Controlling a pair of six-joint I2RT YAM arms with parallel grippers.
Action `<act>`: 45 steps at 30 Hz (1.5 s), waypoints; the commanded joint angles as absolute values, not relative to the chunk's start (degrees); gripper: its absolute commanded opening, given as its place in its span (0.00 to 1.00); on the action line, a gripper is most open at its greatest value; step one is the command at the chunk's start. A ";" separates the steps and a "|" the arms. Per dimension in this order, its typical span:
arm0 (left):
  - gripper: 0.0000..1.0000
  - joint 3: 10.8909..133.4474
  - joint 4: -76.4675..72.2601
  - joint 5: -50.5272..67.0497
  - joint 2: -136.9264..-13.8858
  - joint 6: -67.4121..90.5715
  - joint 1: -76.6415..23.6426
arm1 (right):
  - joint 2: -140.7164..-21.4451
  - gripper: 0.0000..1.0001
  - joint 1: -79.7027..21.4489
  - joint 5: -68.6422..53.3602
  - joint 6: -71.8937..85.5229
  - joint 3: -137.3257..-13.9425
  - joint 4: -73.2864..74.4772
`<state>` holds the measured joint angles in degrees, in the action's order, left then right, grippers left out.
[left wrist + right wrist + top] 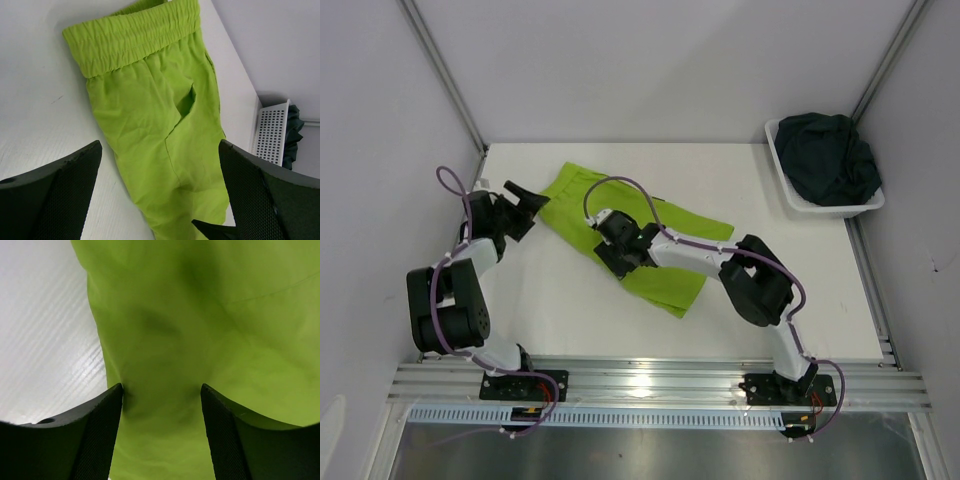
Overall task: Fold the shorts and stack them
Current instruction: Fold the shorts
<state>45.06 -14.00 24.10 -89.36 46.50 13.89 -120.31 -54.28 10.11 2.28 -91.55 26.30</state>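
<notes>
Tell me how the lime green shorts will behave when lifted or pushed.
Probably floppy: the lime green shorts lie flat with soft creases, so ungripped parts should droop. Likely light, being thin cloth. On the smooth table a push may bunch them rather than slide them; fabric puckers between the fingers of the right gripper.

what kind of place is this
Probably a robot lab test cell, not a home: plain panel walls box in a white table, and the left arm and right arm are bolted to a metal rail.
</notes>
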 commanded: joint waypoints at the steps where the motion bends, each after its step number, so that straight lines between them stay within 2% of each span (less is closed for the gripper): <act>1: 0.99 44.21 -15.30 22.59 -84.73 45.97 14.33 | -122.08 0.66 -55.63 13.80 -1.22 -95.09 31.81; 11: 0.99 43.95 -14.76 23.03 -83.50 46.05 14.33 | -124.10 0.66 -58.09 14.15 -0.97 -95.00 33.04; 15: 0.99 44.03 -14.77 23.11 -83.93 46.05 14.33 | -126.47 0.62 -57.48 13.63 -0.26 -97.20 36.21; 20: 0.99 43.95 -15.29 23.55 -84.81 46.41 14.41 | -127.09 0.44 -54.58 8.26 2.81 -96.42 38.49; 21: 0.99 43.95 -15.38 23.64 -84.99 46.41 14.41 | -126.83 0.38 -54.49 8.17 2.99 -95.02 38.58; 23: 0.99 44.03 -15.47 23.91 -85.16 46.58 14.24 | -125.34 0.31 -54.67 8.44 3.51 -93.44 38.67; 24: 0.99 43.95 -15.38 23.99 -85.34 46.67 14.41 | -124.81 0.21 -55.02 8.61 3.95 -91.25 38.58; 27: 0.99 43.86 -15.21 24.34 -85.52 46.58 14.33 | -121.04 0.10 -55.98 8.88 6.15 -86.33 37.62; 35: 0.99 40.61 -16.26 24.26 -85.69 47.20 13.10 | -108.21 0.10 -61.69 11.86 12.38 -66.30 34.19; 45: 0.99 30.94 -21.71 24.00 -83.94 49.57 8.18 | -103.01 0.14 -61.96 16.52 15.12 -62.14 36.92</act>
<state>32.05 -18.24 24.27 -86.00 48.49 9.54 -102.76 -62.33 14.31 13.52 -64.05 32.80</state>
